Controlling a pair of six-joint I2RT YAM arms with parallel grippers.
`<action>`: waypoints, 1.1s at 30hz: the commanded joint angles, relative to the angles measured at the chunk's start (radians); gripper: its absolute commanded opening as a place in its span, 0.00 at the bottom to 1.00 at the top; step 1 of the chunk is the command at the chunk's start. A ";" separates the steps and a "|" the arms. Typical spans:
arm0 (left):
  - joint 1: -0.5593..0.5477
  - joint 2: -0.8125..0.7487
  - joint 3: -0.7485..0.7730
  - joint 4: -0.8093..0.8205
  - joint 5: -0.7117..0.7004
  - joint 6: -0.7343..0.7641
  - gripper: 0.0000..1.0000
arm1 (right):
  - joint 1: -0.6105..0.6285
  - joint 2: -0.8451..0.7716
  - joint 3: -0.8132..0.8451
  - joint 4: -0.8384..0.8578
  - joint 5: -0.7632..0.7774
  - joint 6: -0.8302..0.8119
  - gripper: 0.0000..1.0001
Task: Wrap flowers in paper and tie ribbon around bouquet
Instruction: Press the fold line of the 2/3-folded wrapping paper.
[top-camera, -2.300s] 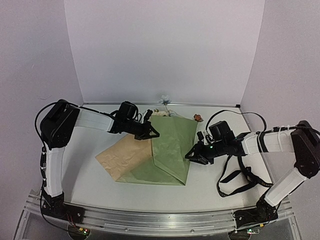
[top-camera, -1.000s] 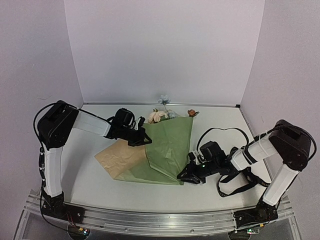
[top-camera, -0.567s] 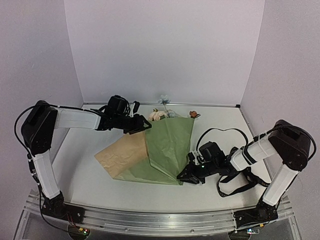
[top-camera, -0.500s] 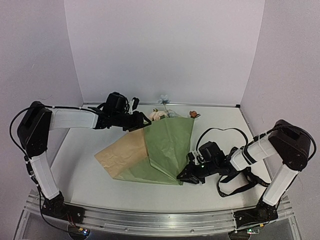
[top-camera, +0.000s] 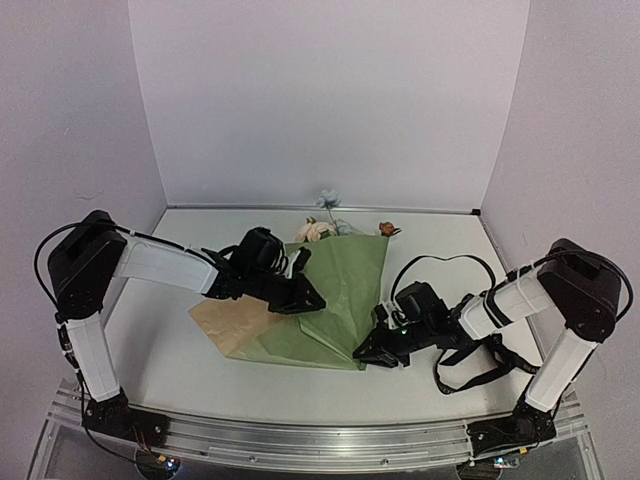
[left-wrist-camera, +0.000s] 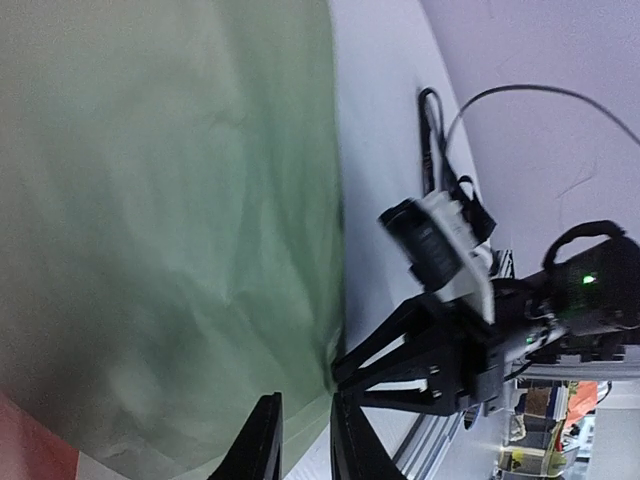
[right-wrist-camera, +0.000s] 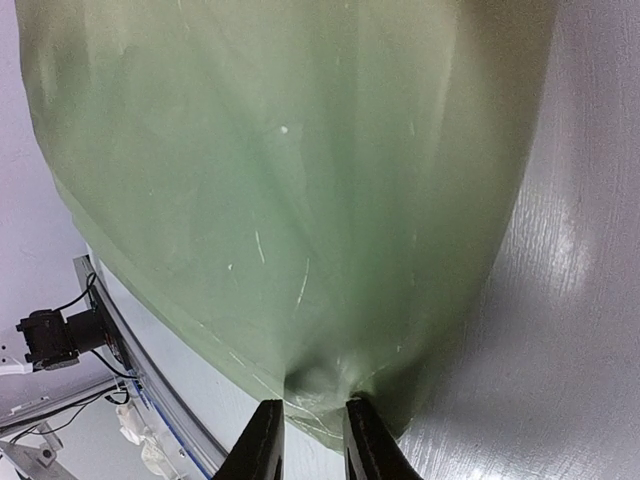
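The paper (top-camera: 345, 285) lies folded on the table, olive-green side up, with its tan reverse (top-camera: 232, 320) showing at the left. The flowers (top-camera: 318, 229) poke out past its far edge, cream, blue and rust heads. My right gripper (top-camera: 366, 352) is at the near right corner of the sheet. In the right wrist view its jaws stand narrowly apart on a puckered bit of green paper (right-wrist-camera: 280, 170). My left gripper (top-camera: 308, 297) hovers low over the middle of the green sheet (left-wrist-camera: 170, 200). Its jaws (left-wrist-camera: 303, 420) stand narrowly apart with nothing pinched. The ribbon is on the table at the right.
A black ribbon loops on the table beside the right arm. A metal rail (top-camera: 300, 440) runs along the near edge. White walls close the back and both sides.
My left gripper let go of the paper's upper left edge and swung down and right onto the middle of the green sheet. The right gripper has stayed at the corner.
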 joint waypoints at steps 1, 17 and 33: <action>-0.003 0.040 -0.044 0.088 0.032 -0.068 0.16 | 0.010 0.016 0.007 -0.080 0.046 -0.009 0.24; -0.003 0.173 -0.022 -0.204 -0.087 0.017 0.05 | 0.010 -0.028 0.024 -0.014 0.161 0.074 0.26; -0.001 0.193 -0.017 -0.255 -0.103 0.057 0.00 | -0.095 0.061 0.080 0.090 0.173 0.143 0.27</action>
